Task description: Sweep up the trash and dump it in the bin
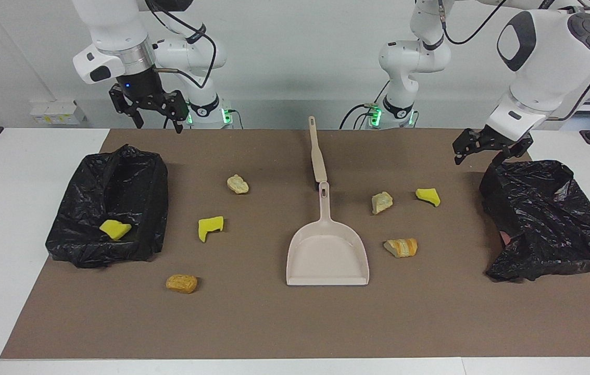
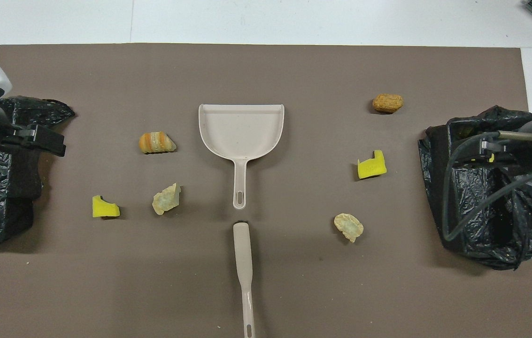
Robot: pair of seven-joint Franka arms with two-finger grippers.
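Trash lies scattered on the brown mat: a yellow sponge chunk, a tan lump and an orange-brown lump toward the right arm's end. A pale lump, a yellow chunk and a striped bread lump lie toward the left arm's end. One yellow chunk lies in the black-lined bin. My right gripper is open and empty, raised over the bin. My left gripper is open and empty over a crumpled black bag.
A beige dustpan lies at mid-table, its handle toward the robots. A beige brush lies in line with it, nearer to the robots. The brown mat covers the white table.
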